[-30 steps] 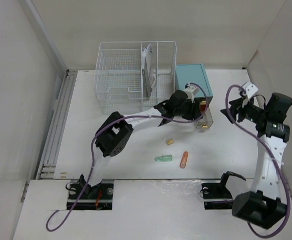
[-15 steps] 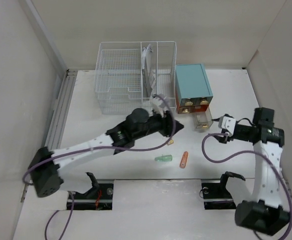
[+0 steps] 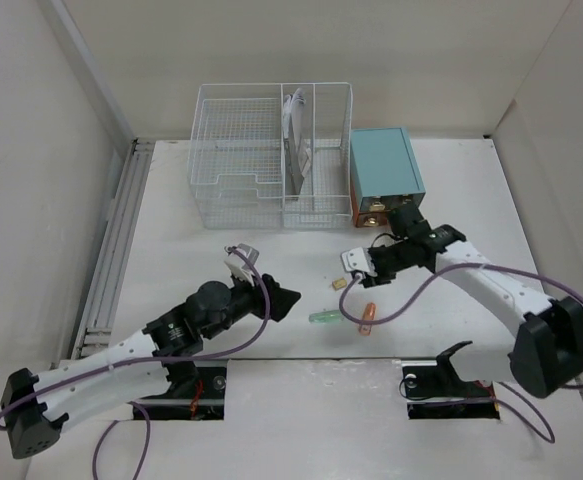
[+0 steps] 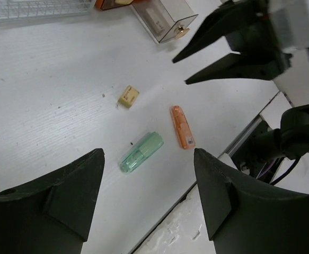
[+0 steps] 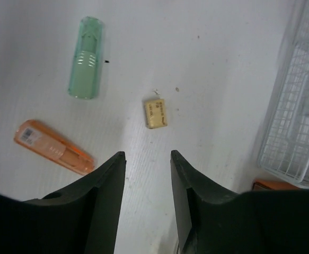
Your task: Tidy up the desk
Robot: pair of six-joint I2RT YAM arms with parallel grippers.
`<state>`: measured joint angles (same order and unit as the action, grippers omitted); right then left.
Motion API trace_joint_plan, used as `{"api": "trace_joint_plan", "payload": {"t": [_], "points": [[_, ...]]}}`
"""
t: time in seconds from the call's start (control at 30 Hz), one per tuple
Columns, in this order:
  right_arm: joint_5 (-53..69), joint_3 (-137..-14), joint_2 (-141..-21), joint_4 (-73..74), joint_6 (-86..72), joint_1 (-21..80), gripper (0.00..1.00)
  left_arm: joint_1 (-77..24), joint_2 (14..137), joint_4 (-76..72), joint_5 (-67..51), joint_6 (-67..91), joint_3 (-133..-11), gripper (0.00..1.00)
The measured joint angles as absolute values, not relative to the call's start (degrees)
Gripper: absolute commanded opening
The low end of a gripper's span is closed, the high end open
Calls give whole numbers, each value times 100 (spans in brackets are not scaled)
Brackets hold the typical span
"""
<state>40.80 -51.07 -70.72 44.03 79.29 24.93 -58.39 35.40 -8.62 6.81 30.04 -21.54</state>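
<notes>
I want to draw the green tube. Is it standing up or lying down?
Lying down. The green tube lies flat on its side on the desk, its full length showing, apart from the orange tube.

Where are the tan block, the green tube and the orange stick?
tan block (image 5: 156,113), right wrist view, middle of its top.
green tube (image 5: 85,58), right wrist view, mid-body.
orange stick (image 4: 182,127), left wrist view, mid-body.
</notes>
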Motion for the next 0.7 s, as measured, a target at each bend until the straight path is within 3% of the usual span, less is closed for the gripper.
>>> {"api": "trace_joint_plan", "payload": {"t": [0.37,0.7], "points": [[2547,-5852,-9260,3391,6943,3448,48,-5839,3057,-526,773,3138,-2012,65],[2137,-5953,-9564,3413,6871,3723,49,-5839,2718,-362,779,3146,-1841,67]]}}
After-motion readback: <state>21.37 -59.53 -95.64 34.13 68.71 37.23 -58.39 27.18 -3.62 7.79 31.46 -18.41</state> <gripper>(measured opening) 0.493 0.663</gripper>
